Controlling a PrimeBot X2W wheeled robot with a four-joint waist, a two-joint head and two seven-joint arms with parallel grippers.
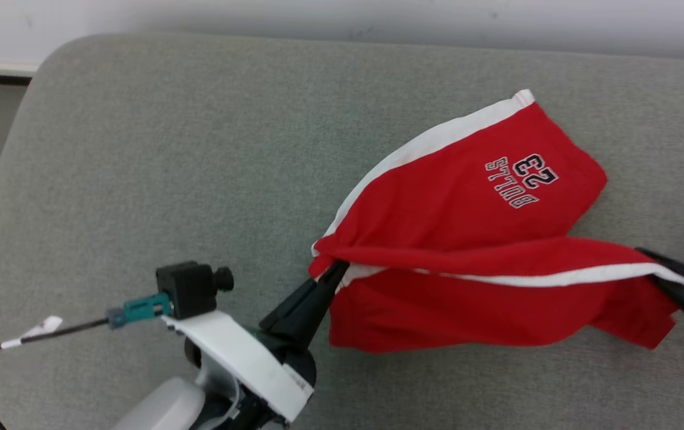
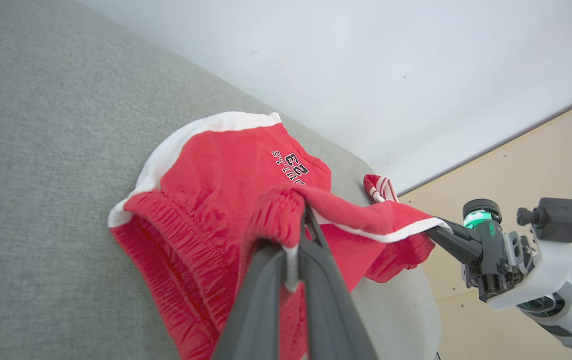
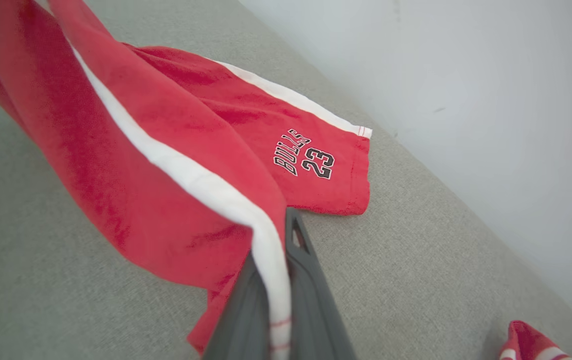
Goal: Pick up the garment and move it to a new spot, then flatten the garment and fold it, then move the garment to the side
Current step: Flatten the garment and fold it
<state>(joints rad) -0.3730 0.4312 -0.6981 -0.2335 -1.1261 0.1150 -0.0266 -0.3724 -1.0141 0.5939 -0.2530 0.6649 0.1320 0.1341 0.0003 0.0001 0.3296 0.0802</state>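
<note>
The garment (image 1: 455, 197) is a pair of red shorts with white side stripes and a "BULLS 23" print, lying on a grey cushioned surface (image 1: 168, 149). One long edge is lifted and stretched between my grippers; the far part, with the print, rests on the surface. My left gripper (image 1: 337, 269) is shut on the gathered waistband end, seen close in the left wrist view (image 2: 305, 215). My right gripper (image 1: 655, 263) is shut on the white-striped edge at the other end (image 3: 290, 220). From the left wrist it appears at the right (image 2: 433, 230).
A white wall (image 1: 342, 18) runs along the far edge of the surface. The surface's rounded corner and left edge (image 1: 25, 101) are at the upper left. A small red and white cloth piece (image 3: 530, 345) lies near the wall. A pale wooden wall panel stands beyond the right end.
</note>
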